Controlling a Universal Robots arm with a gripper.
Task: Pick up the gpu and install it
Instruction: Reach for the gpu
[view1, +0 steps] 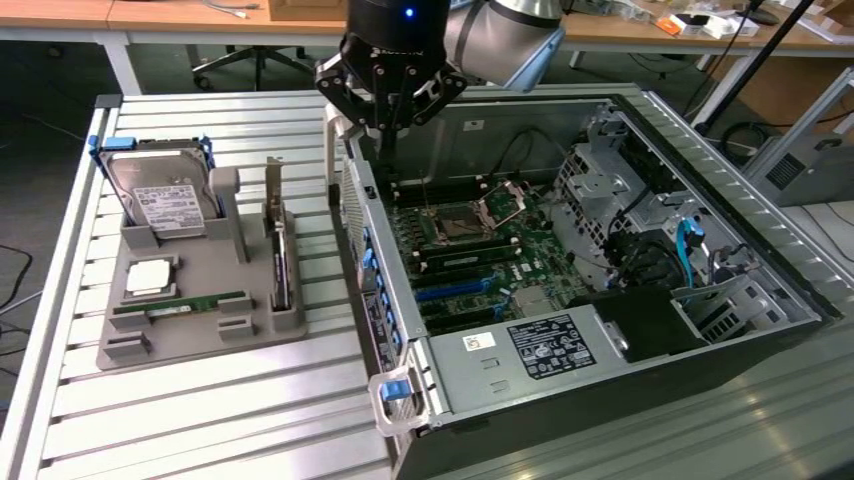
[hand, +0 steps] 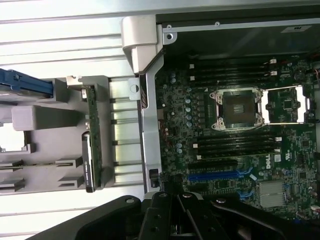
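The gpu (view1: 279, 255) is a thin dark card with a silvery bracket strip. It stands on edge in a slot of the grey holder (view1: 187, 340), to the exterior view's left of the open computer case (view1: 667, 330). In the wrist view the gpu (hand: 90, 145) shows edge-on from above. My gripper (view1: 387, 125) hangs above the case's left wall, over the motherboard's edge, apart from the gpu. Its fingers (hand: 161, 217) are shut together with nothing between them. Blue card slots (view1: 447, 290) lie bare on the motherboard (hand: 225, 145).
The holder also carries a silver hard drive (view1: 160, 200) in a blue frame, a square processor (view1: 150, 278) and a green memory stick (view1: 180, 303). The case's side wall (hand: 150, 130) stands between holder and motherboard. Drive cages and cables (view1: 654, 230) crowd the case's right side.
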